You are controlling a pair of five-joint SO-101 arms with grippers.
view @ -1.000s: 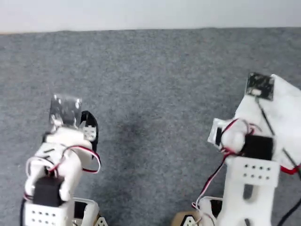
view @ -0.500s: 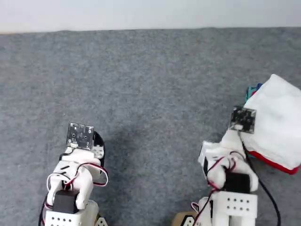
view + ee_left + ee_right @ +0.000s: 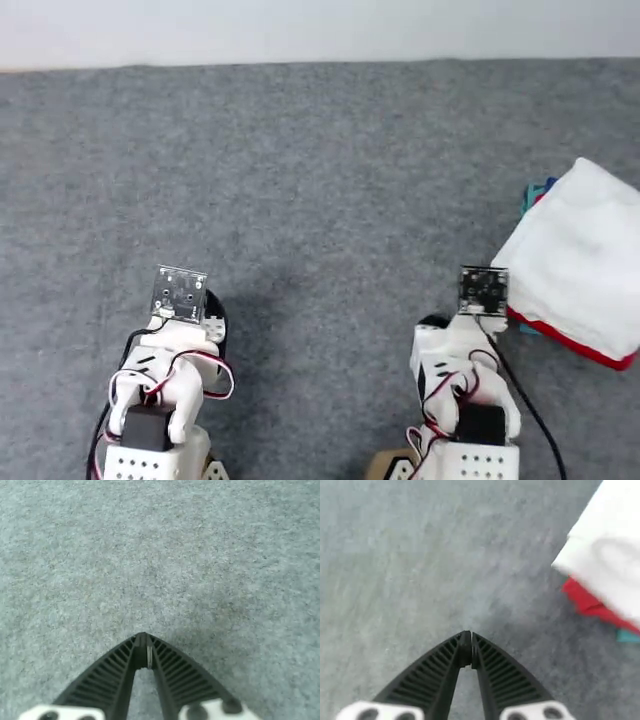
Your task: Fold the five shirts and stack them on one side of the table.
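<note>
Two claws, both pinched shut with nothing between their tips: the left claw point(image 3: 144, 647) and the right claw point(image 3: 468, 647) each hang over the grey felt-covered bench point(image 3: 320, 160). Just beside the right claw, on the side away from the left claw, lies one stack of shirts point(image 3: 580, 260) with a white shirt point(image 3: 612, 550) on top and a red shirt point(image 3: 587, 602) and a teal edge beneath. Beyond the bench runs a pale wall point(image 3: 300, 30).

No legible text, no numbers (or signs)

Grey table point(image 3: 300, 170); shirts point(image 3: 585, 265) stacked right.
</note>
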